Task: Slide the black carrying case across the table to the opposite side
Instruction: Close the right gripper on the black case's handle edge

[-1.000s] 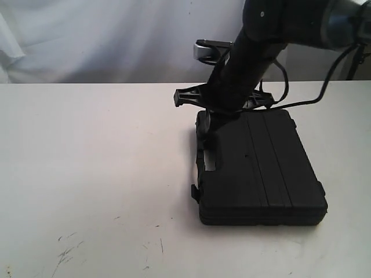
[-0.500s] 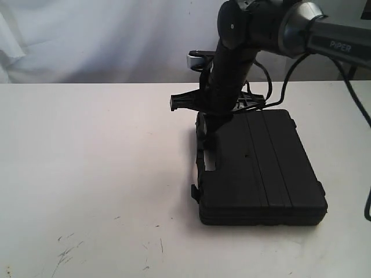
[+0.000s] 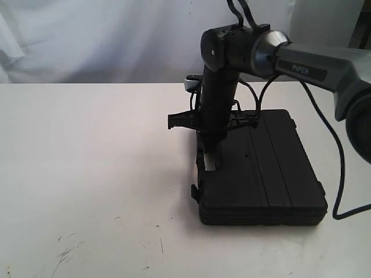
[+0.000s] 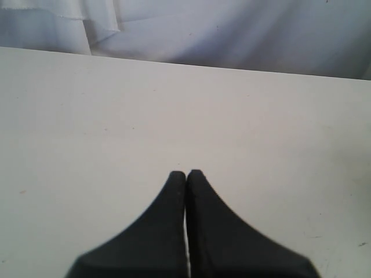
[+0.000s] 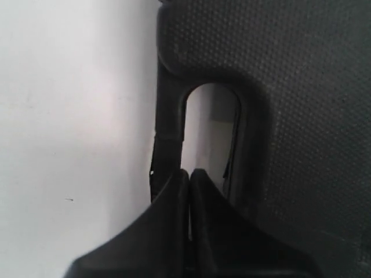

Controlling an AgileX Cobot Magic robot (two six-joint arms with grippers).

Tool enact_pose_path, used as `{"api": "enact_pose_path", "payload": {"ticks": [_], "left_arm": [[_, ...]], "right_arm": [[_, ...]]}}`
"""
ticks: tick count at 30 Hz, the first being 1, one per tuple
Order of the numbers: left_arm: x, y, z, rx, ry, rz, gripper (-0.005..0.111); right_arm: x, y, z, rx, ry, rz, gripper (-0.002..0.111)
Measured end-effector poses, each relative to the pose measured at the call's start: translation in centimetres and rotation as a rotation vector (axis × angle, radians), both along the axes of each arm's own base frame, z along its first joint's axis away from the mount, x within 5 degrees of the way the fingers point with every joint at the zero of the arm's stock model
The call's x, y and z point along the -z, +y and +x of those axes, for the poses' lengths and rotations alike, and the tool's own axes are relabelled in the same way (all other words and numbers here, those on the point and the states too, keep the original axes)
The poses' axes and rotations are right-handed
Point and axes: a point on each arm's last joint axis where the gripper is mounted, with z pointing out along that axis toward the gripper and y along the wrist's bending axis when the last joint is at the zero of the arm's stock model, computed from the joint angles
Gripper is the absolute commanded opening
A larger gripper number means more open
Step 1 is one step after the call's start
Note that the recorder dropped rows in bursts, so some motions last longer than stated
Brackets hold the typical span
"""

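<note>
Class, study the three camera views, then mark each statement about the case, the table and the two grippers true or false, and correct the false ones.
1. The black carrying case lies flat on the table. True.
2. The right gripper is wide open. False: it is shut, with its tips at the case's handle opening.
3. The left gripper is shut and holds nothing. True.
4. The case covers the scratch marks. False: they lie apart from it, on the left of the exterior view.

Case (image 3: 266, 174) lies right of centre on table (image 3: 87, 162).
</note>
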Motion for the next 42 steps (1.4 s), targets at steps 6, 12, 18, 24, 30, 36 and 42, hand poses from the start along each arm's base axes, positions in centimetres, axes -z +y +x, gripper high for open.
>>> {"api": "enact_pose_path", "payload": {"ticks": [6, 12, 18, 24, 30, 36, 42], "left_arm": [[0.0, 0.0, 0.0, 0.0, 0.0, 0.0, 0.0], [0.0, 0.0, 0.0, 0.0, 0.0, 0.0, 0.0], [0.0, 0.0, 0.0, 0.0, 0.0, 0.0, 0.0], [0.0, 0.0, 0.0, 0.0, 0.0, 0.0, 0.0], [0.0, 0.0, 0.0, 0.0, 0.0, 0.0, 0.0], [0.0, 0.0, 0.0, 0.0, 0.0, 0.0, 0.0], [0.0, 0.0, 0.0, 0.0, 0.0, 0.0, 0.0]], "right_arm": [[0.1, 0.4, 0.1, 0.017, -0.029, 0.005, 0.039], [0.3, 1.1, 0.4, 0.043, -0.046, 0.083, 0.046], [1.9, 1.2, 0.5, 0.071, -0.011, 0.075, 0.046], [2.8, 1.1, 0.6, 0.097, 0.0, 0.057, 0.046], [3.9, 1.1, 0.6, 0.103, 0.015, 0.042, 0.041], [4.3, 1.3, 0.6, 0.1, 0.015, 0.042, 0.018], [4.3, 1.3, 0.7, 0.092, 0.012, 0.038, 0.005]]}}
